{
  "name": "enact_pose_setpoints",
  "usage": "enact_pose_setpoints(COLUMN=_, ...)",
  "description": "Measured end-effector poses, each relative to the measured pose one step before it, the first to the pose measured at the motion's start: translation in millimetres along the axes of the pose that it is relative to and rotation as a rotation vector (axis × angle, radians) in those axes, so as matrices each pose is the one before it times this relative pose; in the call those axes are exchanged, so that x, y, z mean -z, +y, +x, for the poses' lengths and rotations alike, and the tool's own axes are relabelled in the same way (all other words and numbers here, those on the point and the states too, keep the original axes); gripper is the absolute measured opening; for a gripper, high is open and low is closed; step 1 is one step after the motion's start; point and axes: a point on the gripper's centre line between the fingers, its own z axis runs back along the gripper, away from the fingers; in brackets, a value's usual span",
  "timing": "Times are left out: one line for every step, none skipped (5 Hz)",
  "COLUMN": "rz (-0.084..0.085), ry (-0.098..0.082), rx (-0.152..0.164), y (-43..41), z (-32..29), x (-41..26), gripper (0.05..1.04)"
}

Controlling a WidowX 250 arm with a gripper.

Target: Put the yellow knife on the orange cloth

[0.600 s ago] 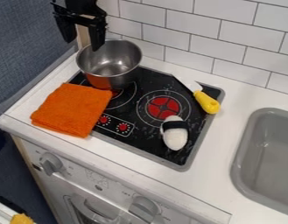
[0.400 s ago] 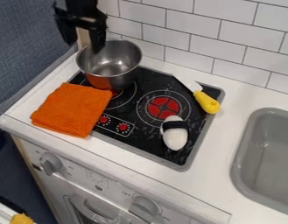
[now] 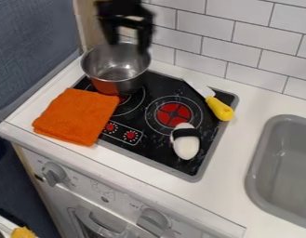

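Blurred gripper [image 3: 128,45] — spread wide, arm [image 3: 117,7] cut off above, pot's [image 3: 117,86] far rim partly hidden

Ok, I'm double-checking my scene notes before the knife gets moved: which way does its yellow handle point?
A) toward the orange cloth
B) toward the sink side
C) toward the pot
B: the knife's yellow handle lies toward the sink, with the white blade pointing back toward the tiled wall.

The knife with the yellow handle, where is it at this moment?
In the camera view, the yellow-handled knife lies across the stovetop's upper right, right of the red burner, its blade pointing toward the tiled wall.
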Motion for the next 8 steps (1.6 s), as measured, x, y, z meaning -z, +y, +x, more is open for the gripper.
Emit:
enact_pose_setpoints(rz=0.0475, ry=-0.0105, rx=-0.0406, y=-27.18, z=10.22, x=-2.16, gripper=1.001)
enact_pose_setpoints(rz=0.0463, ry=-0.0056, rx=-0.0014, y=-57.60, z=12.55, x=10.55, gripper=1.001)
enact_pose_setpoints(rz=0.0165, ry=0.0132, rx=-0.1020, y=-23.76, z=-1.54, x=15.74, gripper=1.001)
enact_pose_setpoints(rz=-0.0357, ry=-0.0069, rx=-0.0890, y=-12.86, z=-0.42, x=17.12, gripper=1.001)
enact_pose_setpoints(rz=-0.0193, ry=0.0531, rx=-0.0270, y=-12.94, z=-11.14, x=7.87, gripper=1.001)
enact_pose_setpoints(rz=-0.0367, ry=0.0496, rx=-0.0839, y=-5.07, z=-11.72, x=6.54, gripper=1.001)
enact_pose_setpoints(rz=-0.0040, ry=0.0446, rx=-0.0496, y=-2.09, z=-6.60, x=10.50, gripper=1.001)
enact_pose_setpoints(rz=0.0059, ry=0.0551, rx=0.0008, y=0.38, z=-6.70, x=10.34, gripper=1.001)
